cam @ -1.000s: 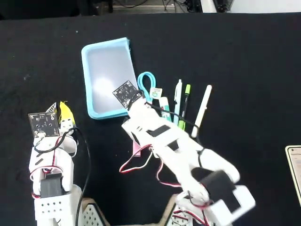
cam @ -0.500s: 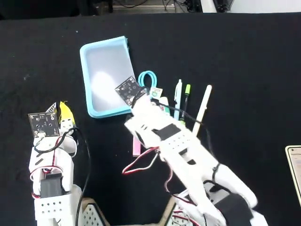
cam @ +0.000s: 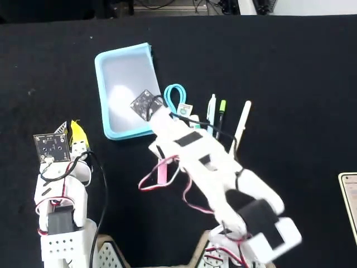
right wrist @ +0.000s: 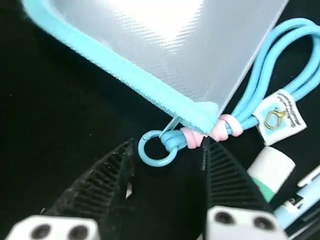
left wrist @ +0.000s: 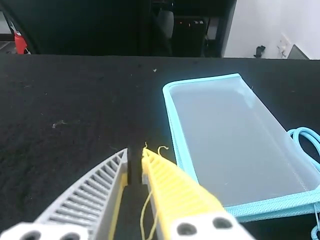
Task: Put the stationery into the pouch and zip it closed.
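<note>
Closest in, the left gripper (left wrist: 135, 156) is parked short of the pouch (cam: 125, 78), fingers together on nothing. A pink stick (cam: 162, 172) lies on the table under the right arm. Over the last second the right gripper (right wrist: 167, 150) has crept sideways onto the pouch's near corner, and the pouch looks nudged a hair away. Its fingers are apart, straddling the zipper ring (right wrist: 140, 148) but not pinching it yet. Beyond that corner sits the blue cord loop (cam: 174, 96), and the pens (cam: 221, 114) lie beside it, all still outside the pouch. My guess is it's only lining up on the zip, with nothing packed so far.
</note>
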Available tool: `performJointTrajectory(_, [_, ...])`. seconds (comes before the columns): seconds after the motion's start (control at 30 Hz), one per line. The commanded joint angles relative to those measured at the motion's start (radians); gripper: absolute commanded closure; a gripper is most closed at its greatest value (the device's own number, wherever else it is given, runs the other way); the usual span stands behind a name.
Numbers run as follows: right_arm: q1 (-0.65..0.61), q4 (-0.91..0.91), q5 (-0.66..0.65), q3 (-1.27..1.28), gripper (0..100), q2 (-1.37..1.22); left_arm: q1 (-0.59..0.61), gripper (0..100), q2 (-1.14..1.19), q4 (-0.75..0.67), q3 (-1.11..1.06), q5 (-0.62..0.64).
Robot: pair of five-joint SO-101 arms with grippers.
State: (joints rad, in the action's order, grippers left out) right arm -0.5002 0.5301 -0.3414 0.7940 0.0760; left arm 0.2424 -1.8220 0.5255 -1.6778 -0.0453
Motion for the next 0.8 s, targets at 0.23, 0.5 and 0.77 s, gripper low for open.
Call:
performJointTrajectory(0.23, [0.011,0.009,0.006,-0.142,79.2,-0.127,0.001,94,-0.006,0.003,-0.021,0.003])
performJointTrajectory(0.5, [-0.060,-0.098,0.011,-0.148,92.1,-0.137,0.001,94,-0.006,0.005,-0.021,0.003])
performJointTrajectory(0.77, [-0.078,0.014,0.005,-0.142,74.0,-0.048,0.001,94,-0.006,0.005,-0.021,0.002])
